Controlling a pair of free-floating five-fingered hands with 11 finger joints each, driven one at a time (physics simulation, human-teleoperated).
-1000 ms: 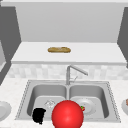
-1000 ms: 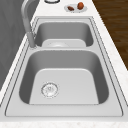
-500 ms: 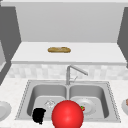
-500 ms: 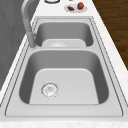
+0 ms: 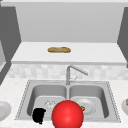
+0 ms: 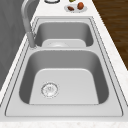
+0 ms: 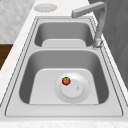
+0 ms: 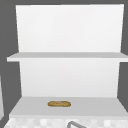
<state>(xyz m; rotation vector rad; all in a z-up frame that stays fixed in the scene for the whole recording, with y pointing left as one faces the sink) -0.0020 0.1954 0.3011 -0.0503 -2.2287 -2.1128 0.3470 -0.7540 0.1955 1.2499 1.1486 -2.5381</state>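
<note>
Hanging at the near edge of the front view, a large red ball [image 5: 67, 114] is just to the right of your left hand [image 5: 39, 115]. You cannot tell whether they touch, or whether the hand's fingers are curled or released. Neither has shifted over the last second, so nothing has advanced. Beyond them lie the double sink [image 5: 23, 100], a small tomato [image 7: 66, 80] on a plate [image 7: 82, 95] in the right basin, the faucet [image 5: 68, 73], and a bread loaf [image 5: 59, 49] on the far shelf.

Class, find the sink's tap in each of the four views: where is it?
Front view: tap at centre, behind the basins' divider.
Left side view: upper left.
Right side view: upper right.
Upper view: bottom edge, just its top.
Shared landmark: the divider between the basins.
</note>
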